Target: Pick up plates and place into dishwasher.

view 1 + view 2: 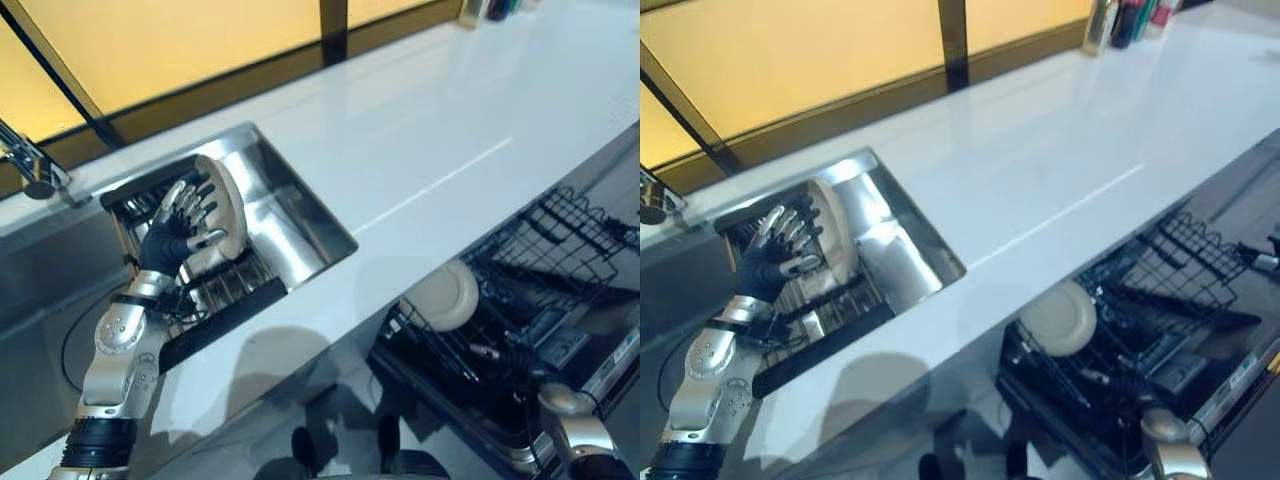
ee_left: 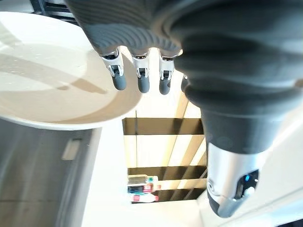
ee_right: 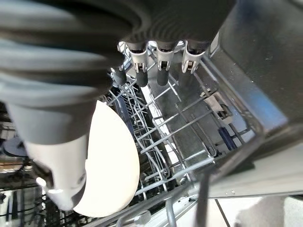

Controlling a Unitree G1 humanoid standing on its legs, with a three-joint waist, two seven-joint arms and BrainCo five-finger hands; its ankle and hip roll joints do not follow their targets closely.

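A cream plate (image 1: 228, 215) stands on edge in the wire rack inside the steel sink (image 1: 300, 225). My left hand (image 1: 180, 225) lies against the plate's face with fingers spread and straight, thumb across its lower part; the left wrist view has the fingertips (image 2: 139, 82) at the plate (image 2: 52, 80). A second cream plate (image 1: 445, 295) stands upright in the pulled-out dishwasher rack (image 1: 560, 250). My right hand (image 1: 512, 358) hangs low over that rack, a little apart from the plate. In the right wrist view its fingers (image 3: 162, 71) hold nothing, with the plate (image 3: 113, 161) beside the thumb.
A white counter (image 1: 430, 150) runs between the sink and the dishwasher below its front edge. A tap (image 1: 30, 170) stands at the sink's far left. Bottles (image 1: 1130, 18) sit at the counter's far end.
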